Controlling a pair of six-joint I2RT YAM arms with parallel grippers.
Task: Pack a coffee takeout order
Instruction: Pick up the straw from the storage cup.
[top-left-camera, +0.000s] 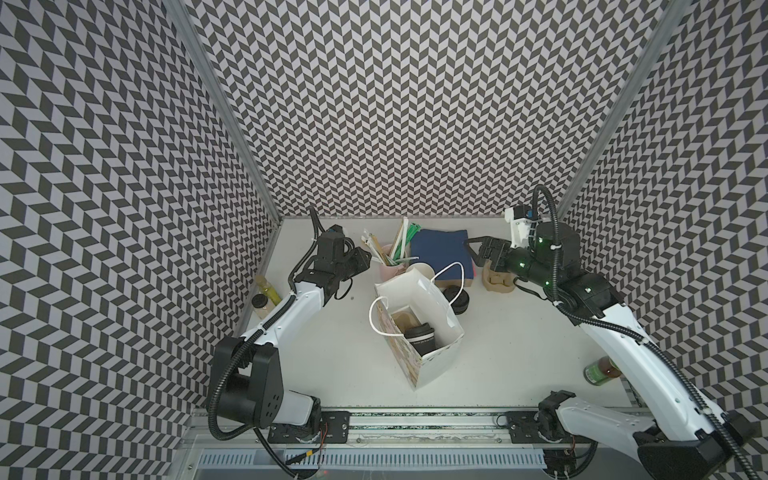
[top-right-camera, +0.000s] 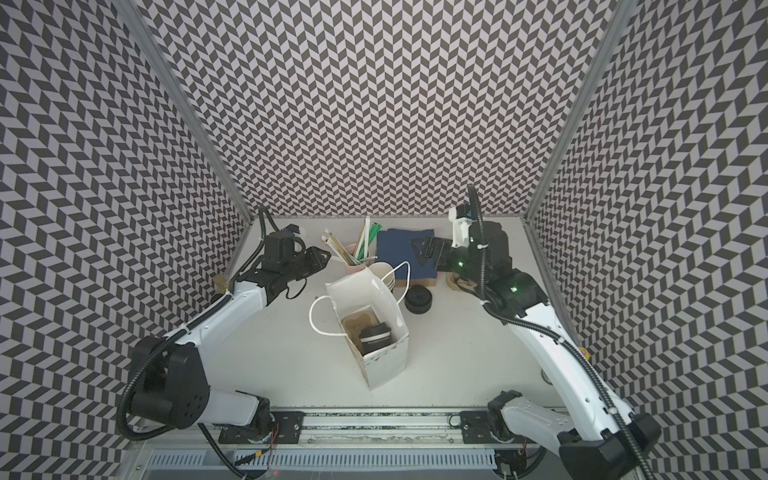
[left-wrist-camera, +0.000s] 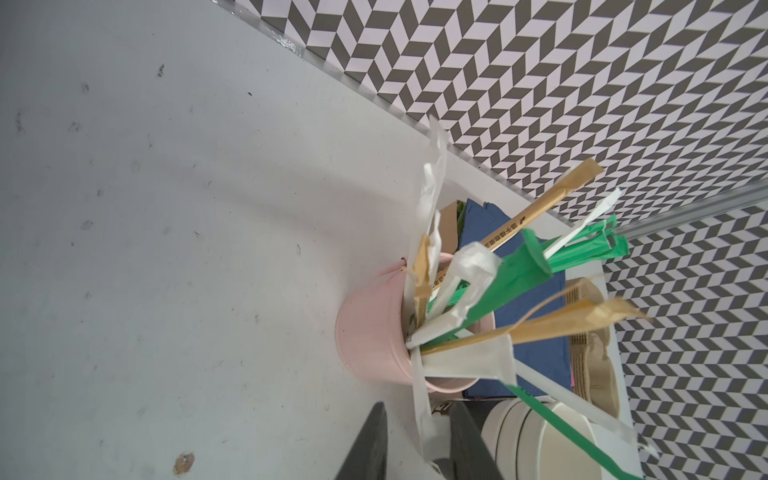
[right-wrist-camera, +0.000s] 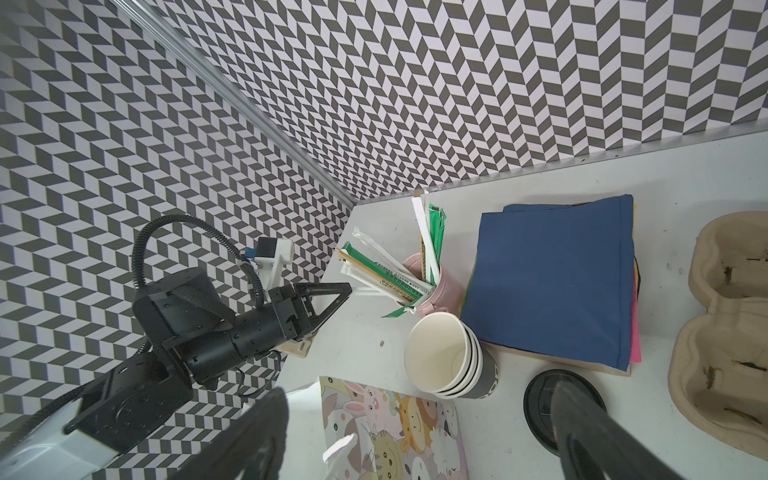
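**A:** What is the left pincer (left-wrist-camera: 417, 411) at?

**B:** Its jaws stand narrow on either side of a white wrapped straw (left-wrist-camera: 422, 399) leaning out of the pink cup (left-wrist-camera: 370, 332). There is a gap on both sides and nothing is clamped. I'd close squarely on the wrapper and draw along its lean, or the cup may tip.

**A:** And the navy napkin (top-left-camera: 436, 249)?

**B:** Flat at the back of the counter (top-left-camera: 498, 340). The right pincer (top-left-camera: 473, 250) hovers wide open over the edge nearest that arm. The lidded cup (top-left-camera: 420, 338) and carrier (top-left-camera: 402, 322) sit in the bag (top-left-camera: 440, 316).

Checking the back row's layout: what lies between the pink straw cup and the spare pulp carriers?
The navy napkin stack lies between pink cup and pulp carriers; the right wrist view shows it best.
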